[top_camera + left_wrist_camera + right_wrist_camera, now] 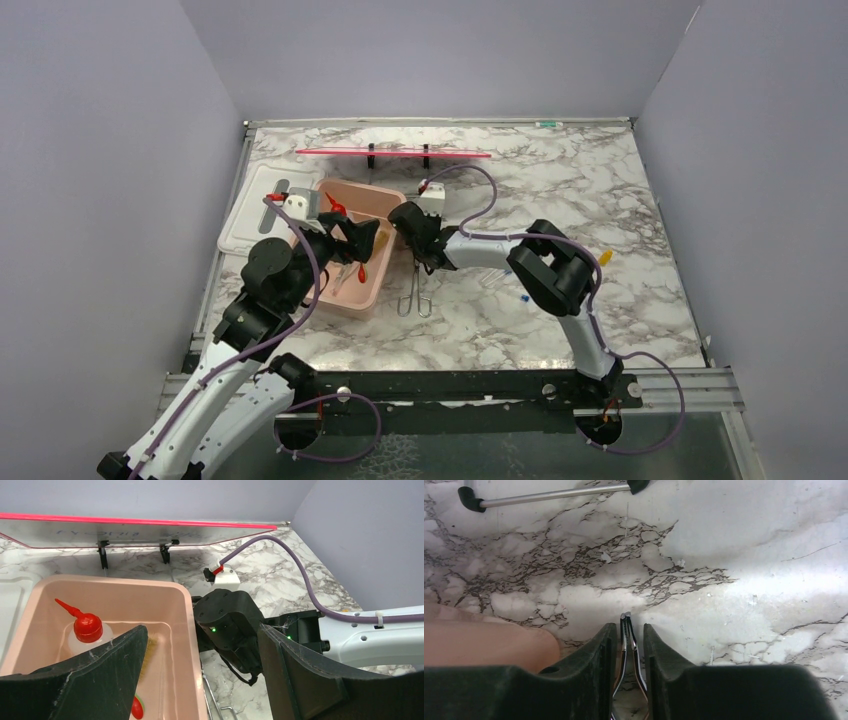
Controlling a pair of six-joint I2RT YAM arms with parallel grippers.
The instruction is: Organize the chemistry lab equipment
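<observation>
The metal tongs [625, 621] lie flat on the marble just right of the pink tub [385, 195], their loop handles [412, 303] toward the near edge. My right gripper [630, 630] is lowered over them, its fingers narrowly straddling both tong arms; a thin gap still shows at the tips. My left gripper [202, 630] hovers open over the tub's right rim, holding nothing. Inside the tub are the squeeze bottle with the red nozzle [87, 630], a small brush [147, 652] and a red-and-green item [137, 707].
A white tray [255, 205] sits left of the tub. A pink-edged clear board on black feet [395, 153] stands at the back. A small blue-capped tube [523, 298] lies inside the bend of my right arm and an orange-tipped item [604, 257] right of its elbow. Walls enclose three sides.
</observation>
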